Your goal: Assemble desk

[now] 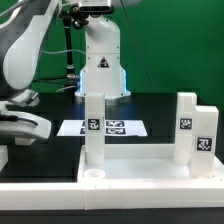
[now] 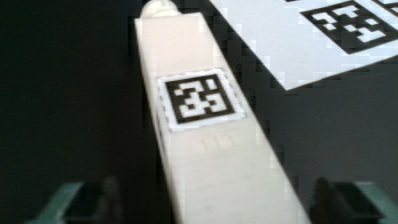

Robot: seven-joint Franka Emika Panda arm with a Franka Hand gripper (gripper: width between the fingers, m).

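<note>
Item: desk, part-built. Tabletop point(image 1: 130, 172) lies flat on the black table, at the front of the exterior view. Three legs stand on it: leg point(image 1: 94, 128) upright at the exterior view's left corner; two more, leg point(image 1: 186, 127) and leg point(image 1: 204, 140), at the exterior view's right. Marker board point(image 1: 100, 127) lies flat behind, near the robot base point(image 1: 103, 60). Gripper point(image 2: 199, 200): the wrist view shows both fingertips point(image 2: 63, 203) spread wide, one on each side of a tagged leg point(image 2: 199, 120), apart from it and holding nothing. Arm point(image 1: 25, 70) sits at the exterior view's left. Judgement: step in hand is either grasping or leaving this leg; which cannot be told. Handling note: centre the leg between the fingers, close squarely on flat faces, keep it plumb, turn without side load, since a tilted leg may bind in its socket.
</note>
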